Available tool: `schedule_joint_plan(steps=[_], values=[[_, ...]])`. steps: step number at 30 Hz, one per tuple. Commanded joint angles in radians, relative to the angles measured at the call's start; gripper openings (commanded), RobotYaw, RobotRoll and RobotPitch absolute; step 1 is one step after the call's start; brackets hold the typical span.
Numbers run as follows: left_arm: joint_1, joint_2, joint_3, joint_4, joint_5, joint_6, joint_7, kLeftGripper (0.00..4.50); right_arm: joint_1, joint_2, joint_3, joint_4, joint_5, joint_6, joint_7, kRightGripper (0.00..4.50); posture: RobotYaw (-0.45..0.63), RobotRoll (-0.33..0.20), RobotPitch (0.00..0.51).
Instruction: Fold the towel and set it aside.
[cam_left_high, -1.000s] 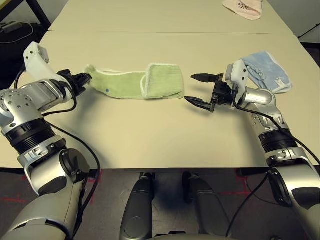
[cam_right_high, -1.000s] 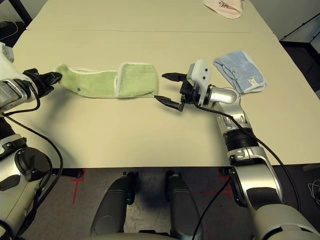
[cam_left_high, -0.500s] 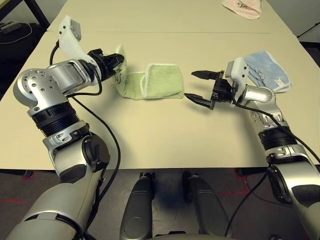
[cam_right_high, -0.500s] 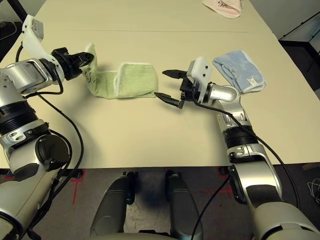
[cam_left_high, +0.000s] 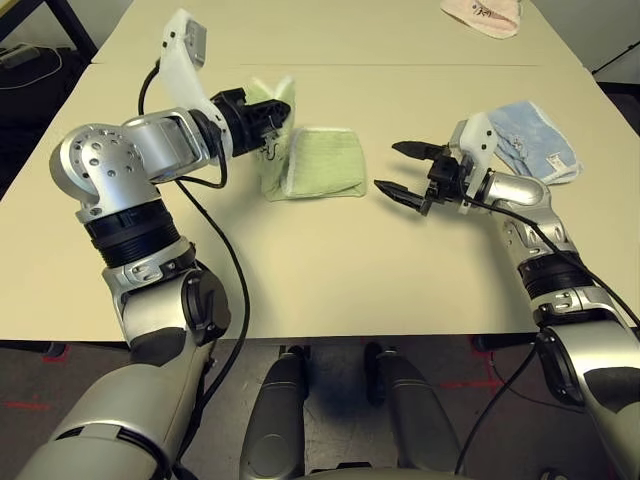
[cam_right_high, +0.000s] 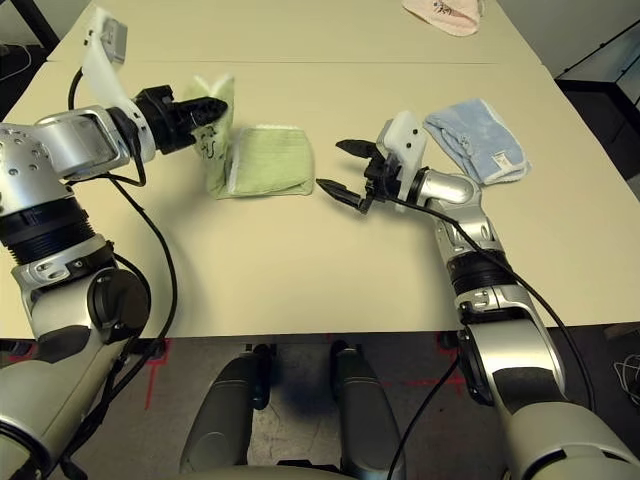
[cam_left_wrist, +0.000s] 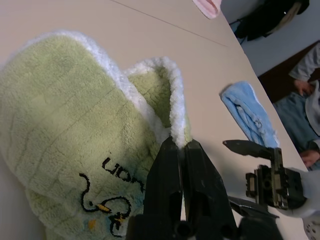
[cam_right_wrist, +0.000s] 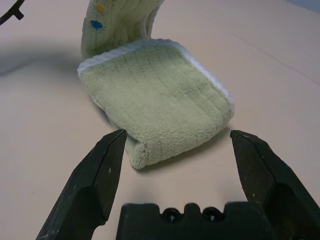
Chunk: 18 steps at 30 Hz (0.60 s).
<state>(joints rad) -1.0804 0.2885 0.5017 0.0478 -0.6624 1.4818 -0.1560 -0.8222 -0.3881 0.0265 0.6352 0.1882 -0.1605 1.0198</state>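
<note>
Clamping left gripper (cam_left_wrist: 181, 142): raised end of green towel (cam_left_high: 328, 163)
Right gripper (cam_left_high: 386, 166): fingers apart, near green towel

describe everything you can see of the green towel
The towel is ribbed, fluffy-looking pale green cloth with white edging, black lettering and an embroidered figure with orange bits. Its right part lies folded in a flat pad on the table; its left part stands lifted, its edge pinched in the shut left pincer. The open right pincer is beside it, not touching.

green towel (cam_left_wrist: 60, 110): lettering (cam_left_wrist: 120, 172), unclear | pink towel (cam_left_high: 506, 22): markings (cam_left_high: 486, 11), unreadable | blue towel (cam_right_high: 468, 135): label (cam_right_high: 503, 161), unreadable
</note>
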Motion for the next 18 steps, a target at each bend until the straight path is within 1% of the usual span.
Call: schedule_joint_plan(steps=[1,8,13,18], values=[[-0.013,-0.011,-0.019,-0.022,-0.022,0.02,-0.024,0.04,-0.006,-0.004,-0.011,0.019,0.005,0.002,0.001,4.5,0.08,0.0,0.19],[-0.027,-0.062,-0.047,-0.022,-0.03,0.018,-0.036,0.04,-0.009,-0.003,-0.008,0.023,0.002,-0.002,0.003,4.5,0.08,0.0,0.189],[-0.004,-0.06,-0.104,0.012,-0.005,-0.044,-0.056,0.04,-0.008,-0.002,-0.007,0.021,0.002,-0.003,0.002,4.5,0.07,0.0,0.191],[-0.007,-0.061,-0.147,0.063,0.008,-0.106,-0.074,0.04,-0.003,-0.005,-0.007,0.016,0.001,-0.003,0.002,4.5,0.07,0.0,0.194]])
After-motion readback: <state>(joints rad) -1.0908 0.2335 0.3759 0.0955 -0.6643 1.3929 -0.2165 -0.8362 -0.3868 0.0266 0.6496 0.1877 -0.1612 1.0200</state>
